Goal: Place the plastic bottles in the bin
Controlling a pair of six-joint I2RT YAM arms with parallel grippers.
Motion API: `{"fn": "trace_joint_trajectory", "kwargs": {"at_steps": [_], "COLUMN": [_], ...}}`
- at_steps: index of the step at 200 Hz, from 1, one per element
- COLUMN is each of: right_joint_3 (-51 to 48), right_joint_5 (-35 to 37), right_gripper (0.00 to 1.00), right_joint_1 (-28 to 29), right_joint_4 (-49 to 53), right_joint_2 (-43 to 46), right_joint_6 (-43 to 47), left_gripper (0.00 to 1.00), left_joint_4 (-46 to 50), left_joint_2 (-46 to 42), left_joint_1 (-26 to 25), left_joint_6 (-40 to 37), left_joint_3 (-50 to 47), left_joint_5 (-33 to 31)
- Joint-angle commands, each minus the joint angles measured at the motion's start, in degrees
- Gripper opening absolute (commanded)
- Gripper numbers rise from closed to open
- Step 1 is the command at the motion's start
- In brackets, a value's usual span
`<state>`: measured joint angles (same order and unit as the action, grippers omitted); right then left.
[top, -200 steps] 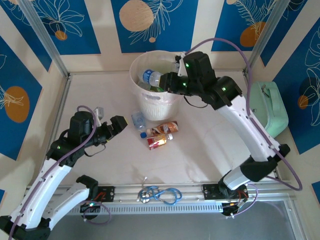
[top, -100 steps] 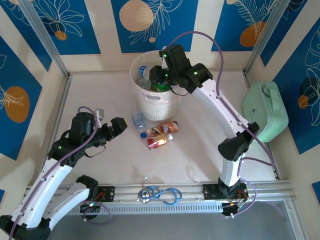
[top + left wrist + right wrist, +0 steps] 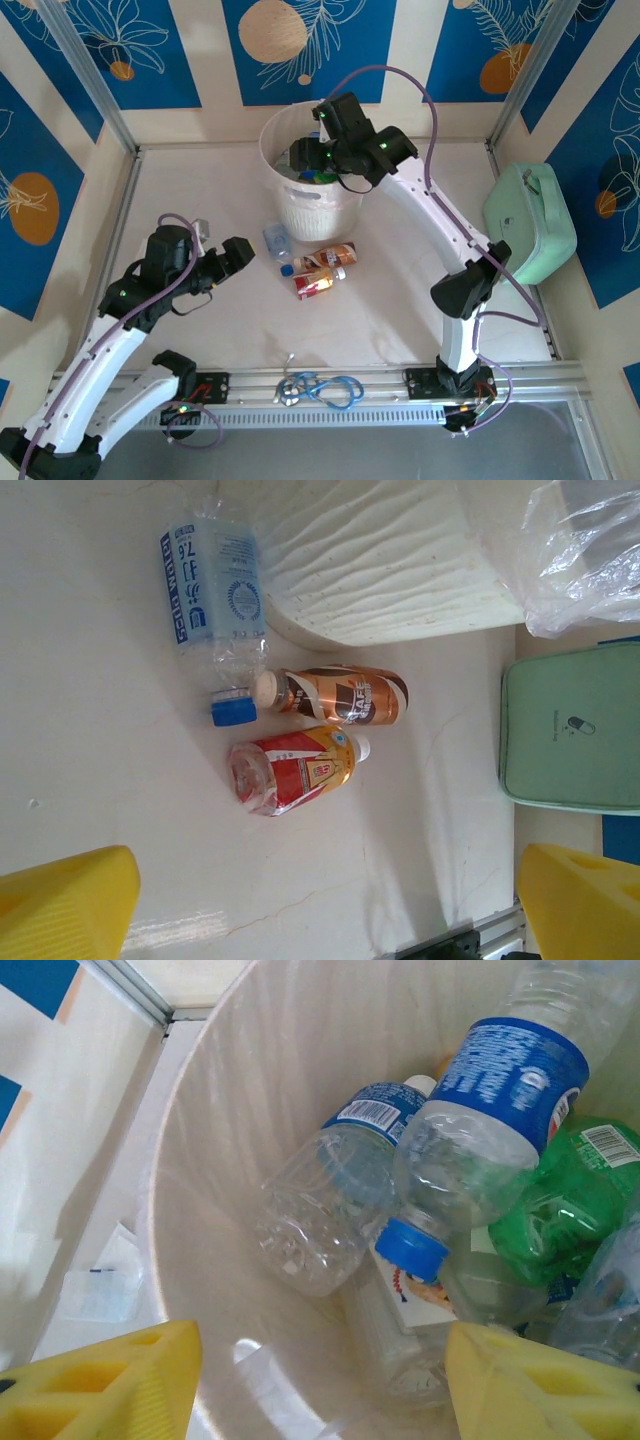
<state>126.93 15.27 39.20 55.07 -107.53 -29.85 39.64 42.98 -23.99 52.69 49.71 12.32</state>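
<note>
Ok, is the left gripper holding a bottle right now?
No, the left gripper is open and empty; three bottles lie on the table ahead of it.

1. Off to my right, the mint-green case sits at the table's edge, close against the wall; a small capsule emblem is printed on its face.
2. The cream table carries faint hairline marks.
3. A small clear packet with a blue mark lies flat on the table, close to the foot of a wall.
4. Along my near edge runs an aluminium rail; on it rests a tangle of blue loops; cord or handles, I cannot tell.
5. The blue wall panels bear white leaf drawings and orange discs, with cream stripes between; slanted aluminium posts stand at the far corners.
</note>
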Motion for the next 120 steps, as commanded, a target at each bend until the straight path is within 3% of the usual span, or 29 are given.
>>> {"fn": "trace_joint_trajectory", "kwargs": {"at_steps": [1,44,120], "right_joint_3": [2.86,-2.58,-36.43], "right_joint_5": [2.01,7.07,16.92], "right_gripper": [0.65,0.64,0.64], "right_joint_1": [2.18,8.13,21.92], "right_joint_4": [1.63,2.28,-2.00], "right_joint_2": [4.47,11.16,35.10], "right_joint_6": [1.79,1.29,-11.55], "left_gripper": [0.95,0.94,0.87], "left_joint_4": [-0.40,-1.55,-7.81], "left_joint_2": [0.08,0.45,8.52], "left_joint_1": [0.98,1.31,1.44], "left_joint_6": [0.95,1.09,1.21], "left_joint_3": [-0.80,-2.03,-6.22], "left_joint_5": [-1.15,-1.75,-4.49]}}
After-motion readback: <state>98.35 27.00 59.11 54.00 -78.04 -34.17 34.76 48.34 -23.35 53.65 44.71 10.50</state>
